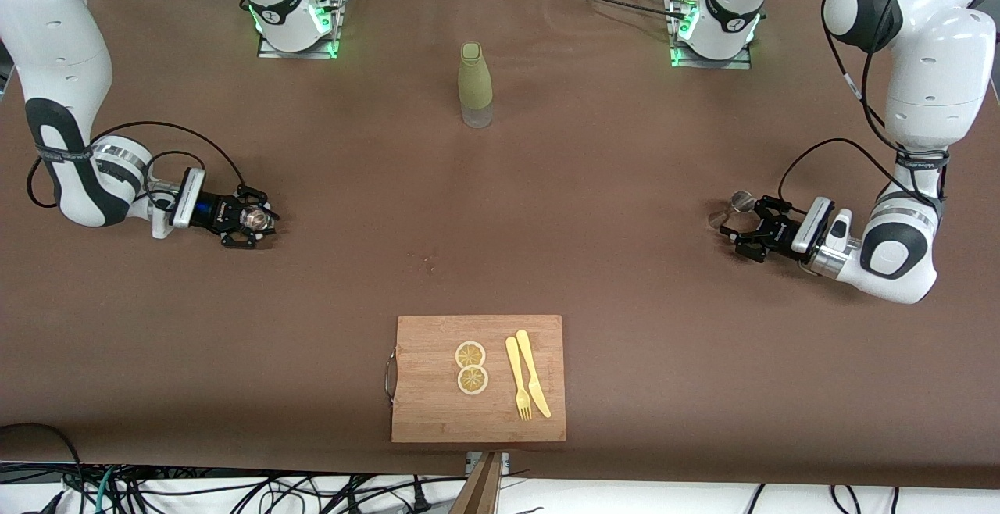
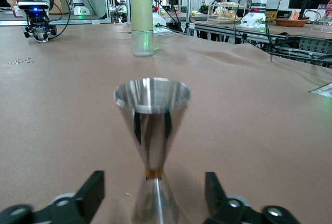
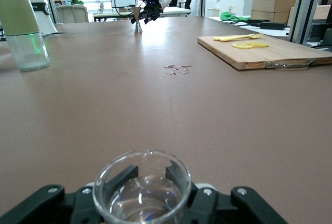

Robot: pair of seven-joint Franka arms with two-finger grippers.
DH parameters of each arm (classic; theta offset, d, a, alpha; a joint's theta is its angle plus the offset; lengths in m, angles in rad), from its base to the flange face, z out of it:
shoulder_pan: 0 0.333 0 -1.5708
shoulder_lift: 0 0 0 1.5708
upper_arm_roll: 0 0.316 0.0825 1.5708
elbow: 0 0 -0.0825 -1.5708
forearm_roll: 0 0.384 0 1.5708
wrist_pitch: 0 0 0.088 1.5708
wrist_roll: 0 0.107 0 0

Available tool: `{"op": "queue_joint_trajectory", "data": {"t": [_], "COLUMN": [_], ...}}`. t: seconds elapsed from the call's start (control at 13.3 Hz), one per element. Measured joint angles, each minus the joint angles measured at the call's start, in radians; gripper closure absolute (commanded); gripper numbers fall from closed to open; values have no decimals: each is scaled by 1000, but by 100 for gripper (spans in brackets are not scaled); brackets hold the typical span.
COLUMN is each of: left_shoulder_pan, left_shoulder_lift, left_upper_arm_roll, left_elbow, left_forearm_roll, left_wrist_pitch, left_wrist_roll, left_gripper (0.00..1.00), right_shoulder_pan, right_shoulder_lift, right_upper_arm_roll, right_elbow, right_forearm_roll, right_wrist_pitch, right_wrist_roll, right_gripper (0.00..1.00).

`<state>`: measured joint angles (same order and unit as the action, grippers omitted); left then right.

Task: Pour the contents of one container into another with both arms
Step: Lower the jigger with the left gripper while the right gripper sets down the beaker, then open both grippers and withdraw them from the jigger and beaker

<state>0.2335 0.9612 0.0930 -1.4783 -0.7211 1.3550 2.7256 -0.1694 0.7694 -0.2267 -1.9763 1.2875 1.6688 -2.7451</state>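
With the jigger [image 2: 152, 146] standing upright on the tabletop [image 1: 594, 209] toward the left arm's end, the left tool [image 1: 738, 234] sits low around it with its fingers [image 2: 89, 194] spread apart on either side of the narrow waist — released, touching nothing that can be seen. At the right arm's end the right tool [image 1: 248, 221] is clenched on the glass cup [image 3: 141, 189], which appears to hold a little clear liquid and rests at tabletop level. The pour looks finished or nearly so, yet trouble remains possible: if the left arm draws away at an angle, a finger could clip the jigger's flared cone and topple it, since it stands on a small foot. The right tool grips smooth round glass — a slack or off-centre hold could let the cup slip or tilt and spill. A few droplets [image 3: 177, 69] already lie mid-tabletop. The olive bottle [image 1: 475, 84] and cutting board [image 1: 478, 378] stand well apart from both arms.
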Motion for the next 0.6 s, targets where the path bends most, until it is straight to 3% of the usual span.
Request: {"op": "queue_joint_trajectory", "data": {"t": [0.08,0.3,0.6], "left_shoulder_pan": [0,6,3], "left_shoulder_lift": [0,-31,-184], "left_upper_arm_roll": [15,52,51], "left_elbow": [7,36,46], "left_forearm_roll": [0,2,98], "left_wrist_pitch": [0,40,183], "left_wrist_roll": [0,0,0], "left_gripper": [0,0,0], "right_shoulder_pan": [1,3,3], "right_shoulder_lift": [0,0,0], "right_upper_arm_roll": [0,0,-6], "right_elbow": [1,1,19], "right_forearm_roll": [0,0,0], "right_wrist_pitch": [3,10,8], "right_wrist_roll": [0,0,7], "right_gripper": [0,0,0]}}
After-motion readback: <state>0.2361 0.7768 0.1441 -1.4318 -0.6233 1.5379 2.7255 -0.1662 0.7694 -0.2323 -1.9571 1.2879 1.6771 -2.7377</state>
